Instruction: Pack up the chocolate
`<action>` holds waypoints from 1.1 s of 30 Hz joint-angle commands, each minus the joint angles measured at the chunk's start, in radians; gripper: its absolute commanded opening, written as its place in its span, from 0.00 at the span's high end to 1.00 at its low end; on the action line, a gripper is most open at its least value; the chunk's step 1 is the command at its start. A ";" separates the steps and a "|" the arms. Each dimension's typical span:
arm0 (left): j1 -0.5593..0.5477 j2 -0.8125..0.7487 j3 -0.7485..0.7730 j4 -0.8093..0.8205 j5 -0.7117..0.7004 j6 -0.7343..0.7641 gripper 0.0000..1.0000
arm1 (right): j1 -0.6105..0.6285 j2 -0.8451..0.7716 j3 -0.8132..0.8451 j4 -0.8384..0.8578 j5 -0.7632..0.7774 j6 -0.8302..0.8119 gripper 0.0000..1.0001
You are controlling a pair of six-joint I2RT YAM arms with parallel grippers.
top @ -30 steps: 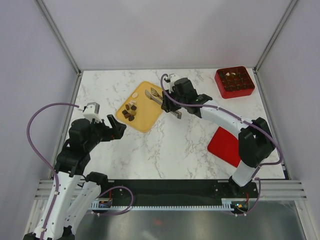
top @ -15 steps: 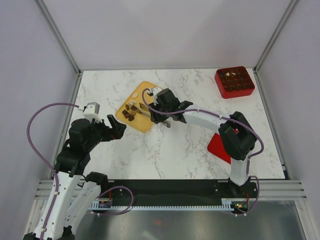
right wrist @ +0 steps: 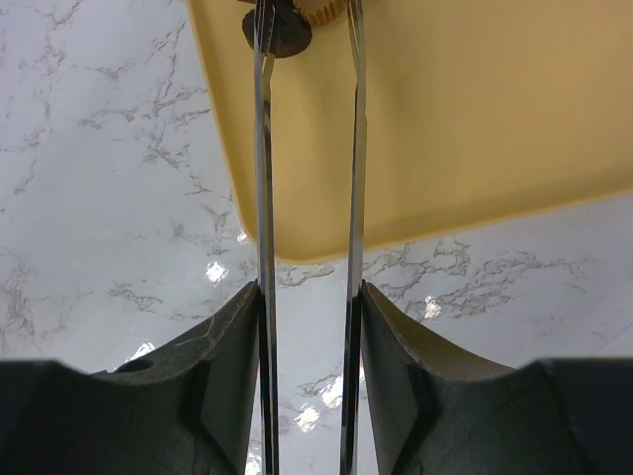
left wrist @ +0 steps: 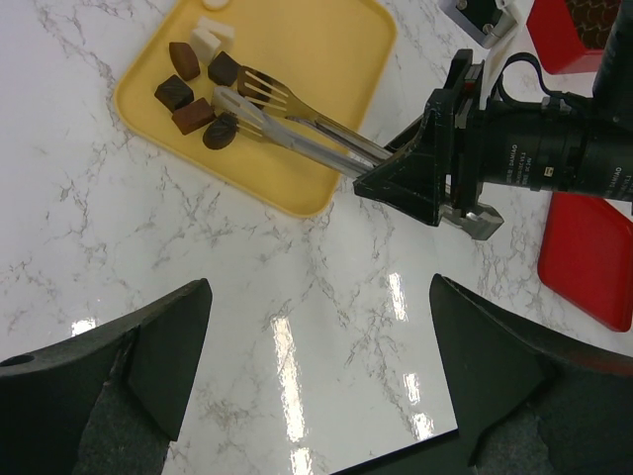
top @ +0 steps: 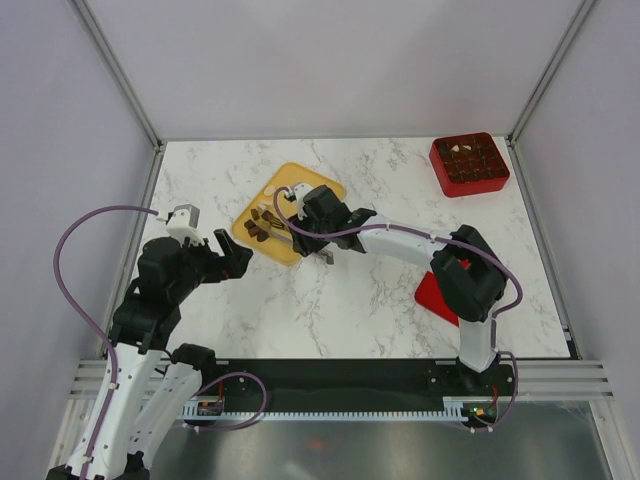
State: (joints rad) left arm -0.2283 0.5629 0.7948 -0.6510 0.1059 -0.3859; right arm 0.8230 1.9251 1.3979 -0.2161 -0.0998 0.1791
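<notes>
Several dark brown chocolate pieces (top: pixel 257 228) lie at the left end of the yellow tray (top: pixel 283 247), with a cream oval (top: pixel 270 190) near its far edge. In the left wrist view the dark lumps (left wrist: pixel 193 94) and a white piece (left wrist: pixel 210 38) lie by the tips of the metal tongs (left wrist: pixel 297 124). My right gripper (top: pixel 312 225) is shut on the tongs' handles. The tong arms (right wrist: pixel 262 198) stand apart, and a dark piece (right wrist: pixel 279 30) sits at their tips. My left gripper (left wrist: pixel 316 376) is open and empty above bare marble, near the tray's near-left edge.
A red gridded box (top: pixel 469 164) holding some pieces stands at the far right corner. A flat red lid (top: pixel 440 290) lies at the right, partly under my right arm. Grey walls and frame posts surround the marble table (top: pixel 350 310).
My right arm has swung left across the tray, carrying the tongs from the tray's right side to the dark chocolate pieces. The left arm has not moved.
</notes>
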 commanded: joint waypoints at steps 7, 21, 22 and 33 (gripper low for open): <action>0.006 -0.004 -0.008 0.031 -0.011 0.013 0.00 | 0.007 0.048 0.072 0.038 0.023 0.014 0.52; 0.006 -0.001 -0.006 0.030 -0.012 0.012 0.00 | 0.007 0.068 0.138 -0.078 0.063 -0.006 0.53; 0.004 -0.003 -0.006 0.031 -0.011 0.012 0.00 | 0.007 0.069 0.138 -0.078 0.060 -0.007 0.53; 0.006 -0.005 -0.006 0.030 -0.015 0.012 0.00 | 0.016 0.100 0.173 -0.089 0.052 -0.003 0.52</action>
State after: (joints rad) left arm -0.2283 0.5625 0.7948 -0.6510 0.1059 -0.3859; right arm 0.8314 2.0228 1.5215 -0.3141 -0.0540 0.1825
